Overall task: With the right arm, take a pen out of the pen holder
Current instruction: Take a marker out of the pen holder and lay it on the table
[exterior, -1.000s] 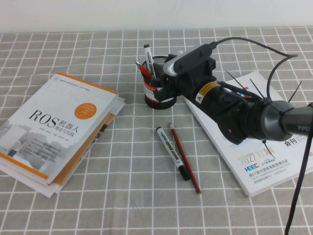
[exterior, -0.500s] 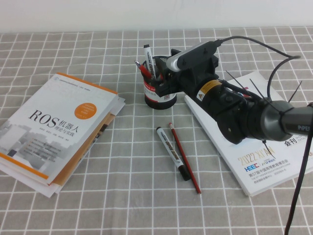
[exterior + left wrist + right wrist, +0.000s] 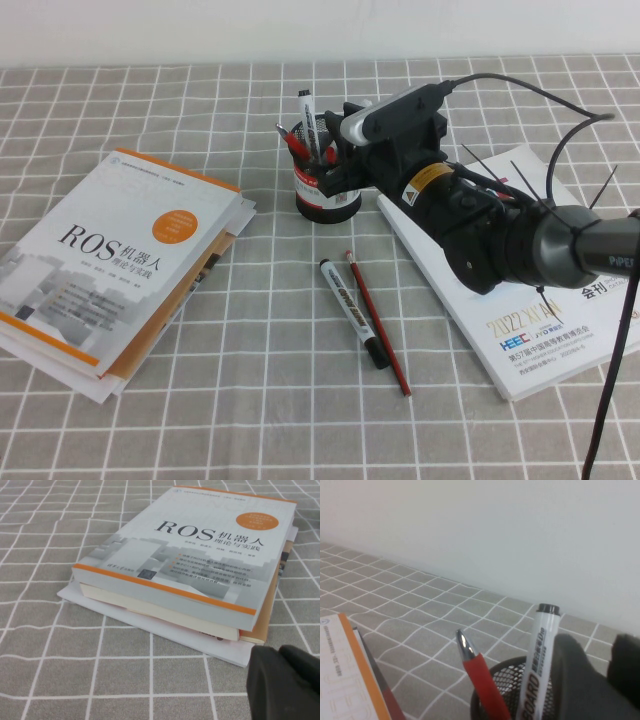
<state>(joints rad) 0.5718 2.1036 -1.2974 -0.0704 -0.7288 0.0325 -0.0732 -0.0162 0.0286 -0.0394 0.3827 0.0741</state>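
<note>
Over the round black mesh pen holder (image 3: 325, 205), I see my right gripper (image 3: 609, 652) narrowed to a slim gap just beside the upright white board marker (image 3: 538, 660). The left gripper (image 3: 286, 680) hangs near the ROS book stack (image 3: 200, 565); its grip I cannot tell

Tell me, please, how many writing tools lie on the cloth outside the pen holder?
2: a marker and a red pencil, side by side in front of the pen holder. The right pincer is at the holder; the left pincer is near the book stack.
</note>
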